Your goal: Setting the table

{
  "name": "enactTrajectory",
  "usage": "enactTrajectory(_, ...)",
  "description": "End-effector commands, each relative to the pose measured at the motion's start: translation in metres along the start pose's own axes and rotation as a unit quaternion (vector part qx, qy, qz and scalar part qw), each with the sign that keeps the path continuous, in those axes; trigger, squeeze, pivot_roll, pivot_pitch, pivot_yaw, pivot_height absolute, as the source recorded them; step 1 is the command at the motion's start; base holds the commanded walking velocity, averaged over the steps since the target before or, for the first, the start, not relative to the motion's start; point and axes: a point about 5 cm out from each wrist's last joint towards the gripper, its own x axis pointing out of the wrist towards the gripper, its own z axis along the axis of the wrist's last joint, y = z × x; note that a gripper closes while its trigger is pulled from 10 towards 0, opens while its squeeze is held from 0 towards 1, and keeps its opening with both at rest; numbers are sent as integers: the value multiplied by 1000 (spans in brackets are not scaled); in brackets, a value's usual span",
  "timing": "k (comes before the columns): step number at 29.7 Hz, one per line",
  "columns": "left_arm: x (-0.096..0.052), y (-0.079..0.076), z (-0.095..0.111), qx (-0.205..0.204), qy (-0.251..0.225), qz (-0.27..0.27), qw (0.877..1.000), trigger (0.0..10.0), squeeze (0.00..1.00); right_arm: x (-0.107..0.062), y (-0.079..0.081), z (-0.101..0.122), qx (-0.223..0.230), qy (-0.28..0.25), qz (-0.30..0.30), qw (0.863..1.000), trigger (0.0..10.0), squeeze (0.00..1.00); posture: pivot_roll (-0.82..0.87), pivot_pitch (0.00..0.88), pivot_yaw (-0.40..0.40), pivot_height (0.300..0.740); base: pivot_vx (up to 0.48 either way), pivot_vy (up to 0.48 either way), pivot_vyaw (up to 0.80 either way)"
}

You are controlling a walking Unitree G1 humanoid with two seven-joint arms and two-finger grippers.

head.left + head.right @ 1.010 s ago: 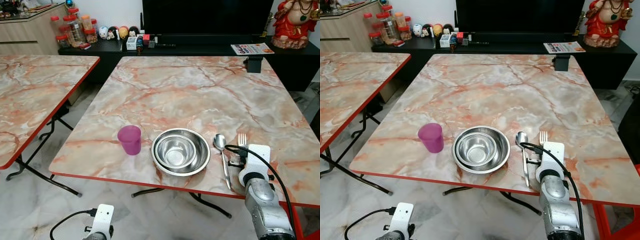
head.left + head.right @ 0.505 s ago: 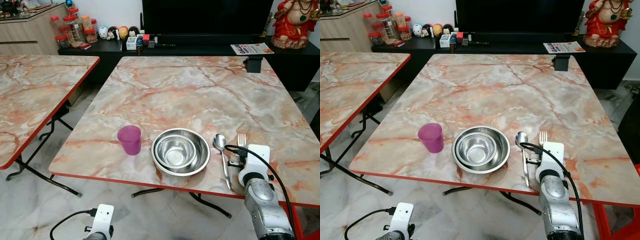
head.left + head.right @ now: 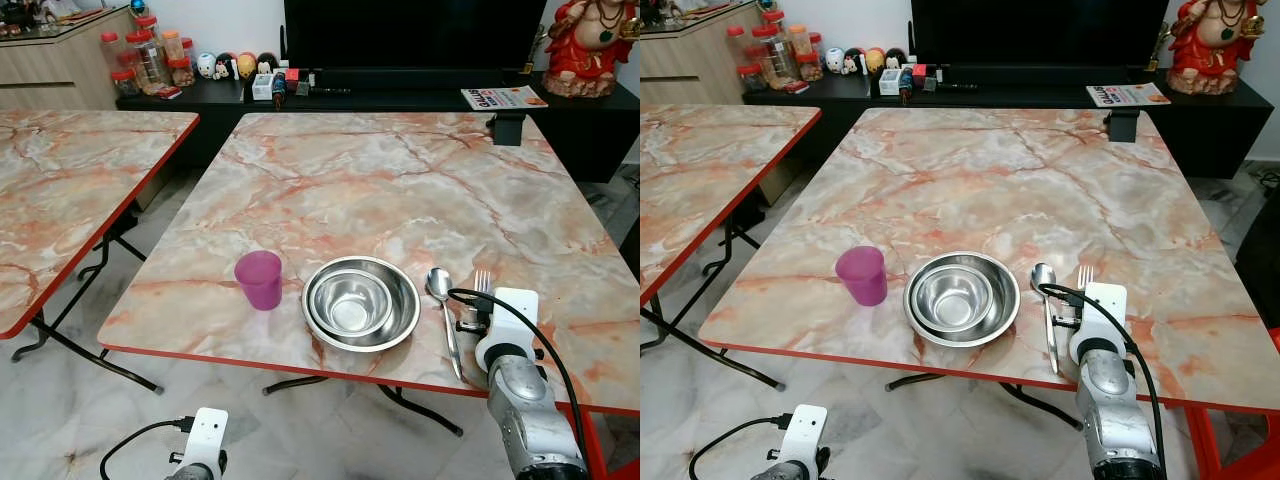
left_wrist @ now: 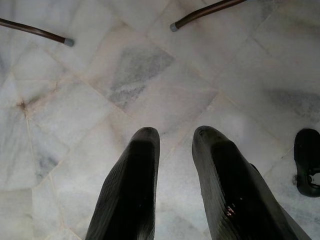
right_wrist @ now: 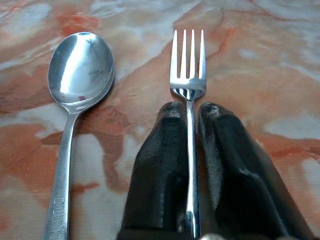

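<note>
Two counters (image 3: 400,190) (image 3: 60,170) are seen. On the nearer one, one purple cup (image 3: 260,279), two steel bowls nested one inside the other (image 3: 361,303) (image 3: 349,300), one spoon (image 3: 441,296) and one fork (image 5: 188,70) are counted. Two grippers are counted: the right gripper (image 5: 189,111) and the left gripper (image 4: 172,137).

Colours on the marbled surface
Pink-and-cream veined marble surface (image 3: 380,190) with red edging is showing a translucent purple plastic cup (image 3: 260,279) and shiny silver steel bowls (image 3: 361,302).

Home living room: black TV (image 3: 415,32) on low cabinet (image 3: 400,100), marble-top folding tables (image 3: 380,190).
</note>
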Motion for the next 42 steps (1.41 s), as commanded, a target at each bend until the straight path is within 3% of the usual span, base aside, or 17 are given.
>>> enactTrajectory(1,1,4,3,7,-2,2,1000,10000,0,1,2,2,3,-5,0,1000,10000,694,-106,0,65,740,0,0,0)
enactTrajectory(2,1,4,3,7,-2,2,1000,10000,0,1,2,2,3,-4,0,1000,10000,306,-106,0,65,740,0,0,0)
enactTrajectory(3,0,4,3,7,-2,2,1000,10000,0,1,2,2,3,-4,-1,1000,10000,102,-106,0,67,740,0,0,0)
enactTrajectory(6,0,4,3,6,-2,2,1000,10000,0,1,2,2,2,-4,-1,1000,10000,0,-104,0,65,740,0,0,0)
enactTrajectory(11,1,4,3,6,-3,2,1000,10000,0,1,-1,6,6,-18,-11,1000,10000,0,-104,0,65,740,0,0,0)
enactTrajectory(20,1,5,4,3,-4,4,1000,10000,0,-7,5,40,69,-137,11,988,10000,0,-104,0,70,740,0,0,0)
enactTrajectory(23,1,5,4,3,-4,4,1000,10000,0,-15,-4,48,77,-185,-38,979,10000,0,-108,0,71,740,0,0,0)
enactTrajectory(28,0,4,2,2,-2,4,1000,10000,0,-20,-13,32,65,-168,-78,980,10000,0,-108,0,70,740,0,0,0)
enactTrajectory(34,0,3,2,-7,-7,7,1000,10000,0,-26,-14,14,62,-158,-81,982,10000,0,-108,0,61,740,0,0,0)
enactTrajectory(42,0,2,1,-15,-14,4,1000,10000,0,-27,-9,15,50,-169,-75,982,10000,0,-105,0,55,740,0,0,0)
